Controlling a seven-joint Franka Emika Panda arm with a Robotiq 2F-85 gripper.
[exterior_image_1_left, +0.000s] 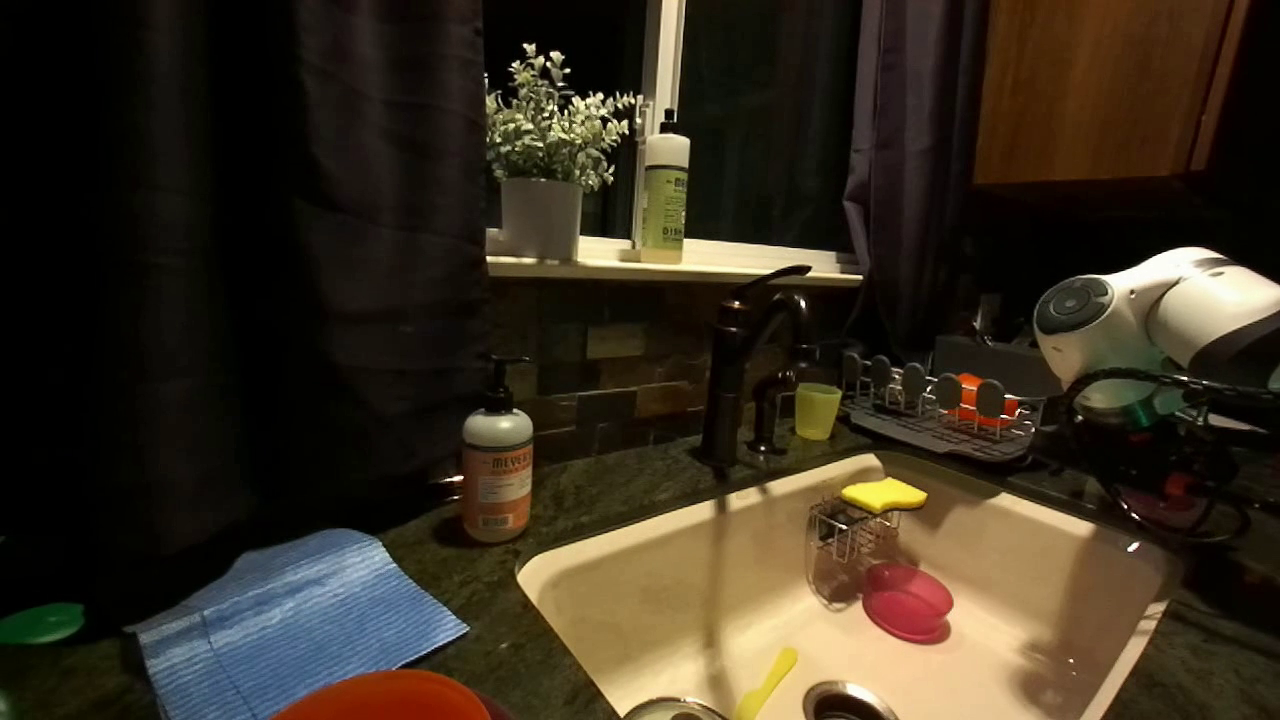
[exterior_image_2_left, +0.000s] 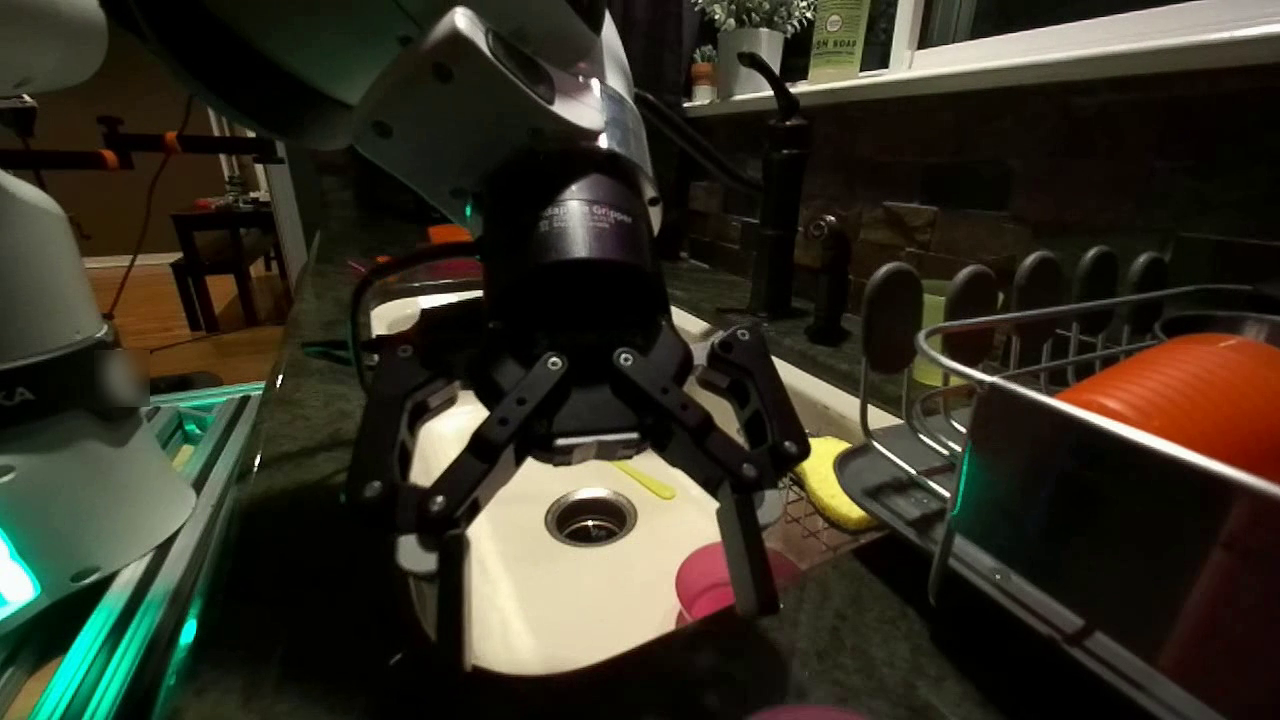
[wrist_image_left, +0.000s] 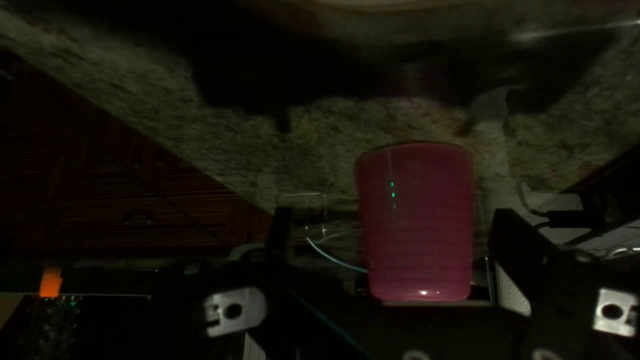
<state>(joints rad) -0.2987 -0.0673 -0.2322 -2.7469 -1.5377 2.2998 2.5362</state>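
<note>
Facing a pink cup (wrist_image_left: 417, 220) — the gripper (exterior_image_2_left: 606, 632) hangs with jaws wide apart.

The sink (exterior_image_1_left: 640, 590), faucet (exterior_image_1_left: 724, 390) and dish rack (exterior_image_1_left: 947, 391) show a kitchen

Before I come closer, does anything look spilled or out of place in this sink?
I see no clear spill. The yellow utensil lies loose near the drain, and the yellow sponge overhangs the wire caddy instead of sitting inside; both seem slightly misplaced.
</note>
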